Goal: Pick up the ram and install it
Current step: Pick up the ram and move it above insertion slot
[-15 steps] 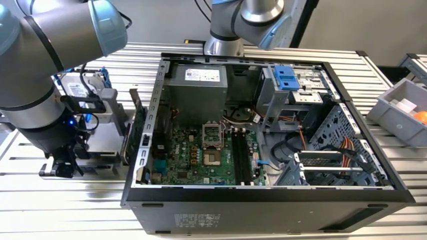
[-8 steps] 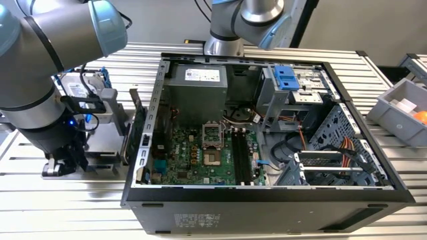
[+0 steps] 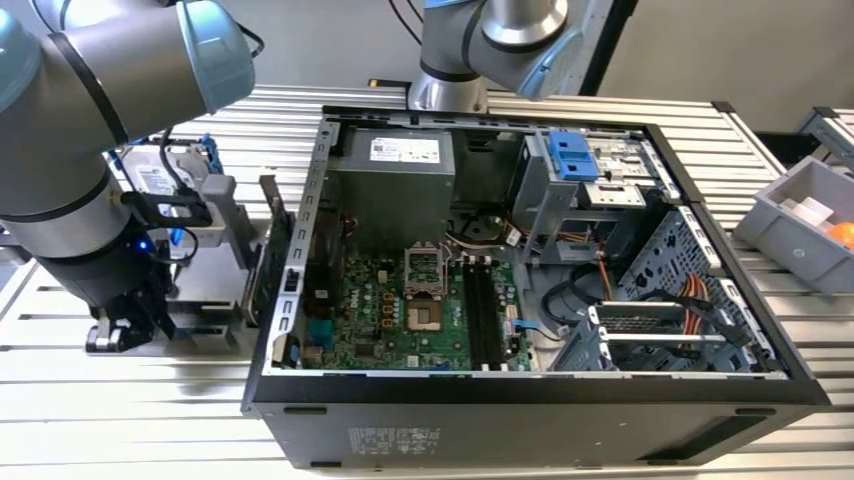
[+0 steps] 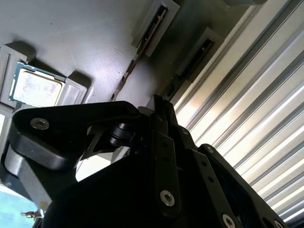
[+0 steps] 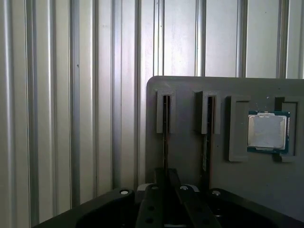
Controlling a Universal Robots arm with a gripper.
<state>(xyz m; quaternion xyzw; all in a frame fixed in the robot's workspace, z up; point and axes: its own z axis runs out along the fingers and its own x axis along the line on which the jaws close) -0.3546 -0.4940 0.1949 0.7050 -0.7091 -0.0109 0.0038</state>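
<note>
Nothing legible (white label (image 3: pixel 404 150) on power supply (image 3: pixel 387 200) too small).

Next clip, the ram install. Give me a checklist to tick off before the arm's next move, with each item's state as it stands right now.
1. Ram standing in its slot of the grey holder: ok.
2. Claw lined up with that ram, not the neighbouring stick: ok.
3. Claw's hold on the ram: cannot tell.
4. Computer case open, motherboard exposed: ok.
5. Memory slots on the motherboard free of sticks: ok, as far as the exterior view shows.
</note>
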